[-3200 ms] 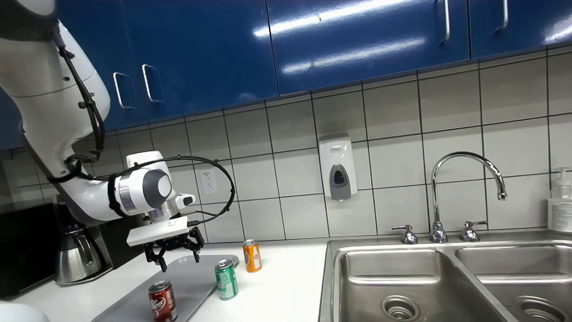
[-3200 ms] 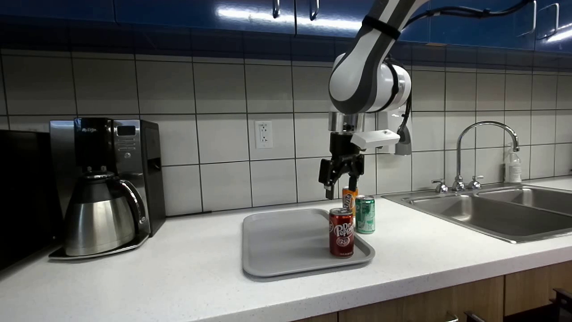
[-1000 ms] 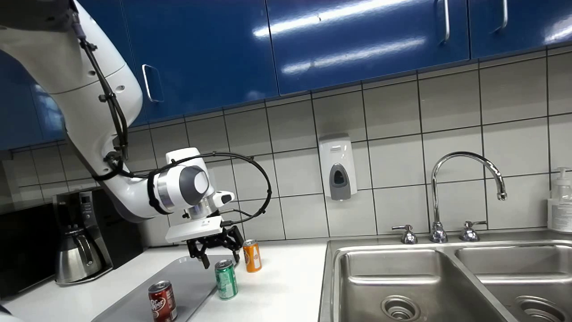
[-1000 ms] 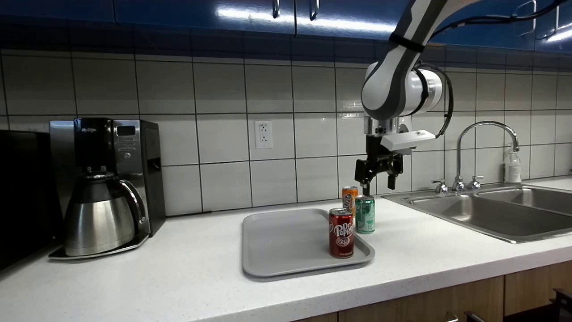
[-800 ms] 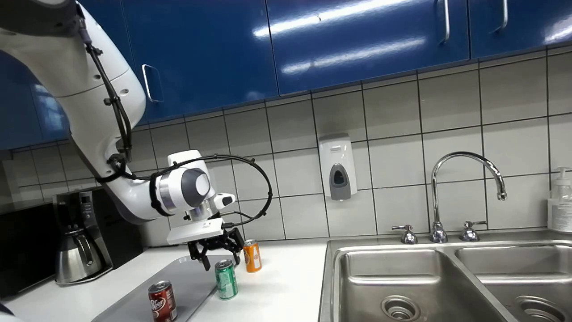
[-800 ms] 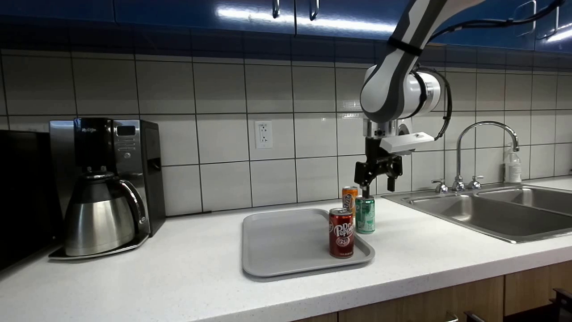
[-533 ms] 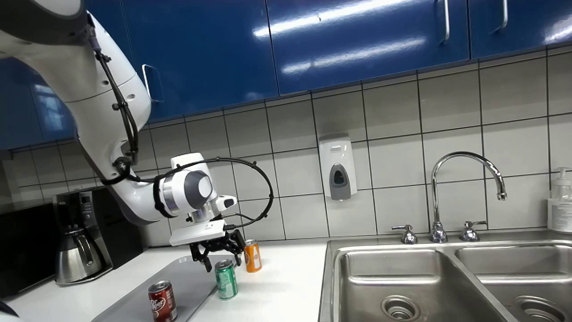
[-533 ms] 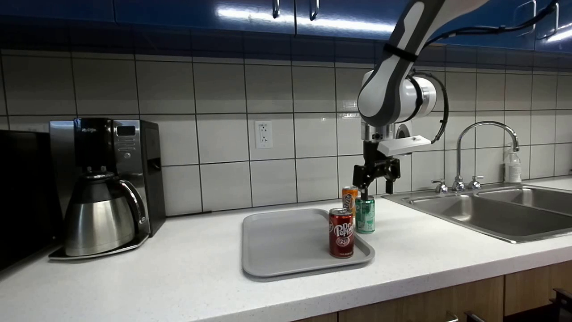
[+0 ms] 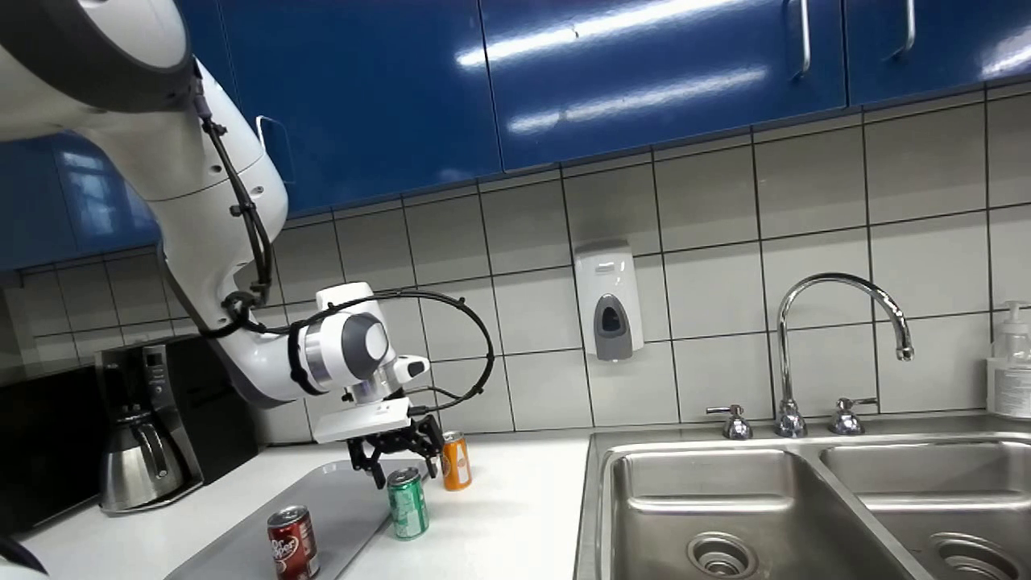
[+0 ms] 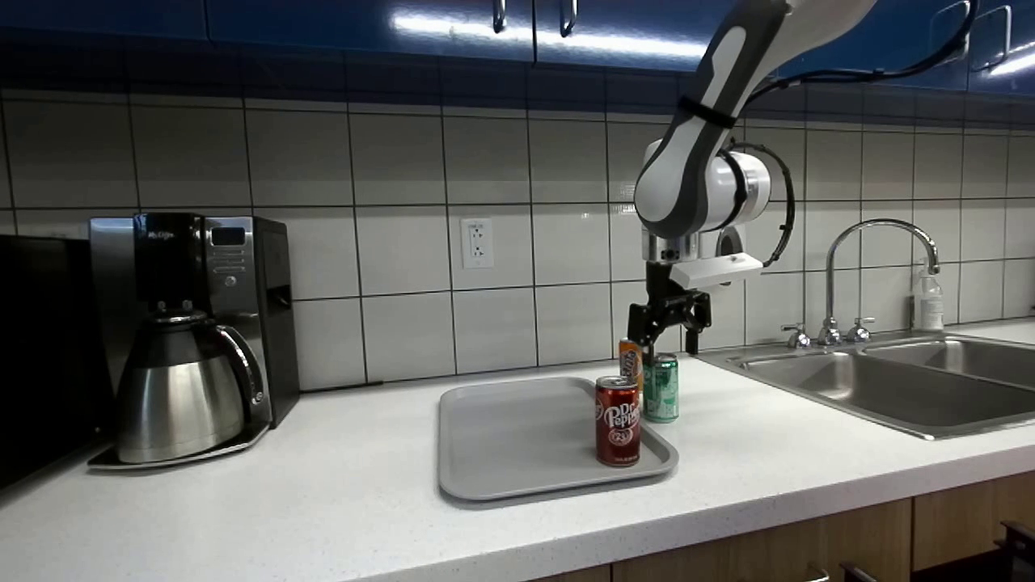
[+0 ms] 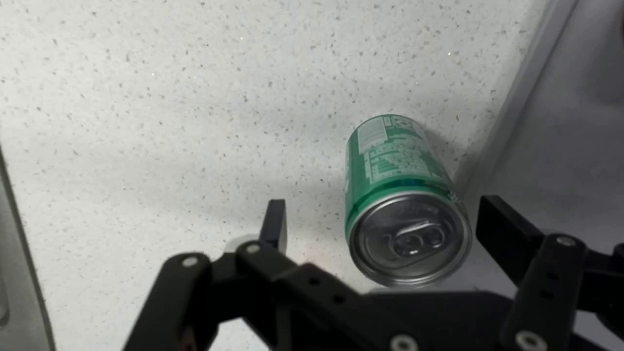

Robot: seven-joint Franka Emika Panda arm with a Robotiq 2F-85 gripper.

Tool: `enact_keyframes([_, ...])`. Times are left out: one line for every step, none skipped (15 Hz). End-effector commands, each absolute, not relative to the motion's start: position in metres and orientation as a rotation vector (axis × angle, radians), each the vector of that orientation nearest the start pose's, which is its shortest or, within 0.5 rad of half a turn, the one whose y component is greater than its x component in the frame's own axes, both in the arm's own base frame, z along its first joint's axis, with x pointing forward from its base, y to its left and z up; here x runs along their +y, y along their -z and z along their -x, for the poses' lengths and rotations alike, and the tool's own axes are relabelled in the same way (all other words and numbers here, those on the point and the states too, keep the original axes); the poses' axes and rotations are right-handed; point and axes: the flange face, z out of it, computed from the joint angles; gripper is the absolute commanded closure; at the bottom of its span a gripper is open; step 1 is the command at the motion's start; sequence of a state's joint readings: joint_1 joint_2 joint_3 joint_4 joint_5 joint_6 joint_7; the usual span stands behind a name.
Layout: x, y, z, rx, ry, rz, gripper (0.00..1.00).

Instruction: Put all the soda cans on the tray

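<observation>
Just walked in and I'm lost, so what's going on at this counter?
A robot arm is loading the tray. The red soda can stands on it already; the green soda can and the orange soda can stand on the counter. The gripper hangs open at the green soda can's top, not gripping it yet.

The arm (image 9: 213, 225) is white and rounded, with dark grey panels (image 10: 689, 212), a silver collar (image 10: 669, 247) and a black cable (image 9: 490, 354) bowed into a loop. A white slab (image 10: 716, 271) tops the gripper (image 11: 385, 223), whose links (image 11: 326, 291) are black and angular (pale round screw heads (image 11: 190, 262) dot them).
</observation>
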State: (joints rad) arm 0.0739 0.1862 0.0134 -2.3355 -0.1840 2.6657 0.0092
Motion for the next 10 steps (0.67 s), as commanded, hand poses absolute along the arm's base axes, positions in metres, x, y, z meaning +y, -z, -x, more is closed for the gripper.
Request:
enact_keyframes([0.059, -0.269, -0.541, -0.399, 0.25, 3.195, 0.0])
enact_keyframes([0.06, -0.267, -0.542, -0.404, 0.249, 3.193, 0.0])
enact_keyframes([0.062, -0.266, -0.543, -0.408, 0.247, 3.192, 0.0])
enact_keyframes([0.063, -0.265, -0.544, -0.411, 0.245, 3.191, 0.0])
enact_keyframes([0.064, -0.264, -0.545, -0.413, 0.241, 3.19, 0.0])
enact_keyframes([0.064, -0.262, -0.546, -0.413, 0.238, 3.19, 0.0])
enact_keyframes([0.065, -0.261, -0.546, -0.414, 0.235, 3.19, 0.0])
enact_keyframes([0.065, -0.26, -0.547, -0.415, 0.231, 3.19, 0.0])
enact_keyframes([0.066, -0.258, -0.547, -0.416, 0.227, 3.19, 0.0])
enact_keyframes([0.066, -0.257, -0.548, -0.417, 0.224, 3.19, 0.0])
